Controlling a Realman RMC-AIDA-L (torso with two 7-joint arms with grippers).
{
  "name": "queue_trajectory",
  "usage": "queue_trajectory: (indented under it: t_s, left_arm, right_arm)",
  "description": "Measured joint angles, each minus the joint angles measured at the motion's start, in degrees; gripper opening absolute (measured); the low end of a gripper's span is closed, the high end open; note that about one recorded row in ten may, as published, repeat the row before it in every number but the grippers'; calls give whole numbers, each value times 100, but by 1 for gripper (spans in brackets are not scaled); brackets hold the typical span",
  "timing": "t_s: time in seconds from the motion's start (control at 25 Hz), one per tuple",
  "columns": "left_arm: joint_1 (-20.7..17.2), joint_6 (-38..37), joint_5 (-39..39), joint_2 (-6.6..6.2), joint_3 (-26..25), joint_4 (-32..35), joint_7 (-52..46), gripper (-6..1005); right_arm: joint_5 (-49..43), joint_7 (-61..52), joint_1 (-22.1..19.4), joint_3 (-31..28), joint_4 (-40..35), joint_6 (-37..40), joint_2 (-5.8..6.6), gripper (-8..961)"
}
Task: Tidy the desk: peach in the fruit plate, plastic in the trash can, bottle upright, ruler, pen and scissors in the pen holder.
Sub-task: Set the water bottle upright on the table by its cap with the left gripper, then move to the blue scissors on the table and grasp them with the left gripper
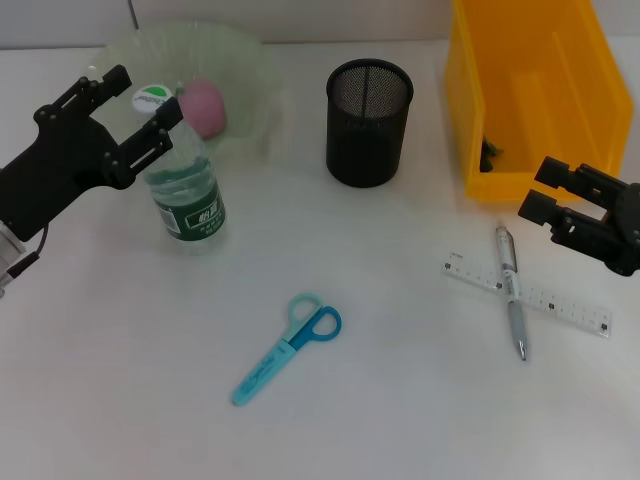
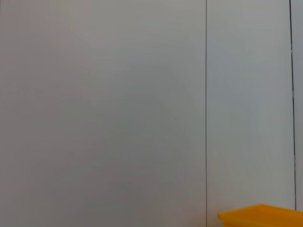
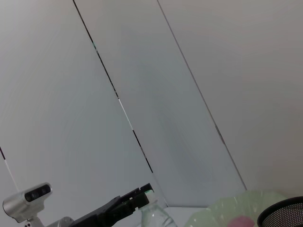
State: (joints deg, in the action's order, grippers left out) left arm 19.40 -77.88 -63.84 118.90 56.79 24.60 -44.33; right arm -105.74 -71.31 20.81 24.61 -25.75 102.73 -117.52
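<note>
Already upright at the frame's upper left, the bottle (image 1: 186,190) stood between the left pincer's (image 1: 140,107) spread fingers, while the right pincer (image 1: 541,192), also released, hovered nearest the pen (image 1: 511,290).

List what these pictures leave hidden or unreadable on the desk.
- Dark item in the yellow plastic bin: head view, mostly behind the bin's front wall, so what it is stays unknown.
- Clear plastic water bottle: the left tool sits around its cap; contact unclear.
- Wrist views show mostly wall, none of the scissors, pen or ruler.
</note>
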Motion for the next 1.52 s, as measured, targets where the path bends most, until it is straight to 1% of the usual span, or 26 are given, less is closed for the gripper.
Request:
queue_trajectory:
  t_s: [0.2, 0.24, 0.28, 0.36, 0.44, 0.52, 0.64, 0.68, 0.72, 0.76, 0.8, 0.84, 0.88, 0.92, 0.96, 1.0, 1.08, 1.12, 1.16, 1.2, 1.28, 1.32, 1.36, 1.4, 1.48, 1.52]
  left_arm:
    - [-31, -104, 121, -11, -1, 0, -39, 648]
    - [-54, -223, 204, -21, -2, 5, -84, 667]
    - [-146, -619, 339, -62, -2, 137, -400, 688]
    - [-183, -772, 351, -92, -5, 266, -676, 731]
    - [-273, -906, 209, -196, 39, 716, -1429, 774]
    - [-335, -953, -62, -304, 64, 1120, -2025, 773]
    - [-375, -1104, -961, -519, 49, 2039, -3426, 771]
    - [-375, -1153, -1223, -563, 45, 2302, -3808, 770]
    - [-341, -1300, -1890, -645, 35, 2925, -4673, 770]
    - [-316, -1371, -2150, -659, 35, 3177, -4999, 770]
    - [-294, -1430, -2373, -669, 31, 3386, -5284, 770]
    - [-231, -1597, -2920, -666, 30, 3949, -6002, 770]
    - [-170, -1734, -3310, -634, 38, 4358, -6529, 770]
    - [-170, -1734, -3310, -634, 38, 4358, -6529, 770]
    - [-36, -2020, -3956, -512, 82, 5055, -7365, 770]
    - [47, -2214, -4325, -429, 117, 5388, -7764, 770]
    - [250, -2501, -4960, -220, 201, 5946, -8295, 770]
    - [371, -2635, -5429, -109, 306, 6217, -8578, 770]
    - [448, -2668, -5709, -60, 434, 6368, -8770, 769]
    - [529, -2660, -6040, -30, 710, 6476, -9037, 769]
    - [529, -2660, -6040, -30, 710, 6476, -9037, 769]
    - [594, -2614, -6287, -23, 957, 6540, -9272, 769]
    - [594, -2614, -6287, -23, 957, 6540, -9272, 769]
    - [803, -2349, -6864, -25, 1800, 6541, -9961, 769]
    - [1011, -2259, -7160, -11, 2315, 6542, -10333, 769]
    - [1011, -2259, -7160, -11, 2315, 6542, -10333, 769]
  right_arm:
    - [8, 2, 1, -27, 0, 15, 1, 741]
    - [11, 2, 0, -57, 0, 35, 1, 741]
    - [12, 3, -6, -103, 0, 48, 1, 741]
    - [13, 3, -26, -194, 0, 87, 2, 741]
    - [11, 1, -68, -262, -20, 206, 31, 741]
    - [-27, -15, -161, -251, -105, 432, 132, 741]
    - [-194, -32, -396, -84, -350, 1011, 420, 741]
    - [-476, -34, -497, -27, -516, 1404, 567, 741]
    - [-476, -34, -497, -27, -516, 1404, 567, 741]
    - [-638, -36, -546, -35, -605, 1552, 628, 741]
    - [-769, -37, -594, -54, -688, 1620, 661, 741]
    - [-860, -38, -632, -64, -755, 1655, 685, 741]
    - [-935, -37, -718, -74, -855, 1630, 702, 741]
    - [-935, -37, -718, -74, -855, 1630, 702, 741]
    - [-945, -37, -755, -79, -880, 1600, 705, 741]
    - [-945, -21, -774, -79, -889, 1560, 705, 741]
    - [-947, 86, -797, -78, -873, 1431, 688, 741]
    - [-947, 86, -797, -78, -873, 1431, 688, 741]
    - [-949, 141, -801, -78, -862, 1403, 677, 741]
    - [-949, 248, -801, -77, -815, 1350, 656, 741]
    - [-949, 296, -794, -76, -761, 1268, 647, 741]
    - [-949, 296, -794, -76, -761, 1268, 647, 741]
    - [-949, 309, -787, -75, -738, 1216, 644, 741]
    - [-949, 315, -770, -74, -722, 1162, 635, 741]
    - [-934, 316, -749, -84, -699, 1063, 622, 741]
    - [-934, 316, -749, -84, -699, 1063, 622, 741]
